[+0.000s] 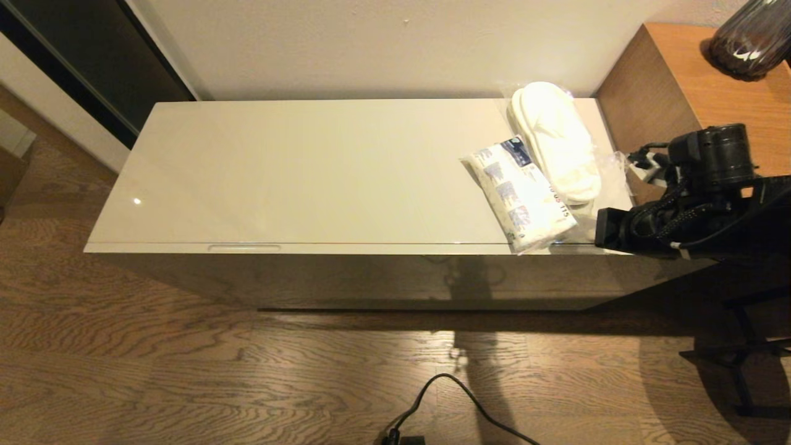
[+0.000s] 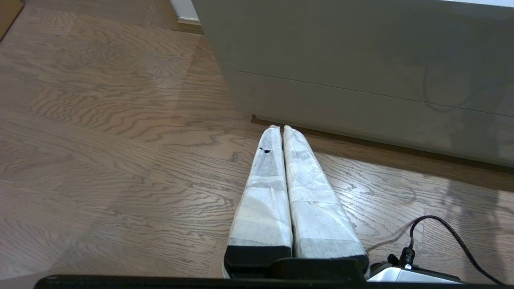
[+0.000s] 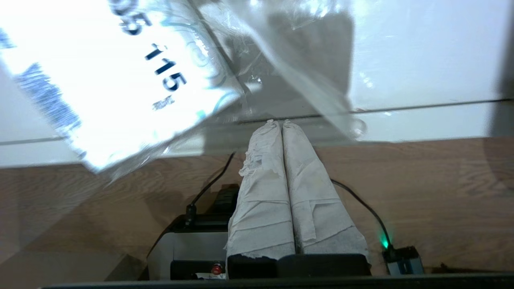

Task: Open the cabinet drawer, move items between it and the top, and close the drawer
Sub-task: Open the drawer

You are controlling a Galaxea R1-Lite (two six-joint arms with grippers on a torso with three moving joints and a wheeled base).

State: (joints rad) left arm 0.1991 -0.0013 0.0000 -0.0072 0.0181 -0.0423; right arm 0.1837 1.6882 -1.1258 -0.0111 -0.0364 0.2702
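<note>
Just beyond the closed right claw [image 3: 282, 124], the packet [image 3: 108, 80] and clear bag [image 3: 297, 72].

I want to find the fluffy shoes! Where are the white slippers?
In the head view, the white slippers lie on the top, at its right end by the wall, beside the white packet.

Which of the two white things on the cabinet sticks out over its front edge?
The packet with blue printed panels: its near end overhangs the front edge. The slippers lie farther back, by the wall.
</note>
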